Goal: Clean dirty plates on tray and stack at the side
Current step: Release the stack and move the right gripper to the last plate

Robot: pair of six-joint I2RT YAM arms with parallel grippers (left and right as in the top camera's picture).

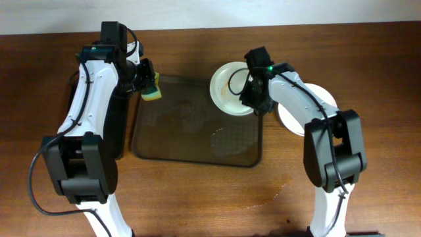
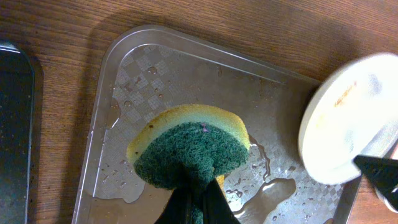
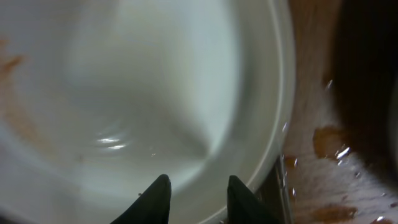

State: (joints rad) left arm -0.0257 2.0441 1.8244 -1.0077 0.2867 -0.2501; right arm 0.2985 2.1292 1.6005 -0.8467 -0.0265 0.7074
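Note:
The brown tray (image 1: 191,148) lies mid-table, wet inside; the left wrist view shows it too (image 2: 186,68). My left gripper (image 1: 147,81) is shut on a yellow-and-green sponge (image 1: 152,93) above the tray's far left corner, and the left wrist view shows the gripper (image 2: 198,194) pinching the sponge (image 2: 193,149). My right gripper (image 1: 254,99) is part open at the rim of a white plate (image 1: 229,89) with brown streaks, tilted over the tray's far right corner. The plate also shows in the left wrist view (image 2: 348,118) and fills the right wrist view (image 3: 155,81) past my fingers (image 3: 198,190).
White plate (image 1: 323,100) lies on the table right of the tray, partly hidden by my right arm. A glossy black tray (image 2: 15,124) lies left of the brown tray, under my left arm (image 1: 120,125). A water smear (image 1: 270,194) marks the table in front.

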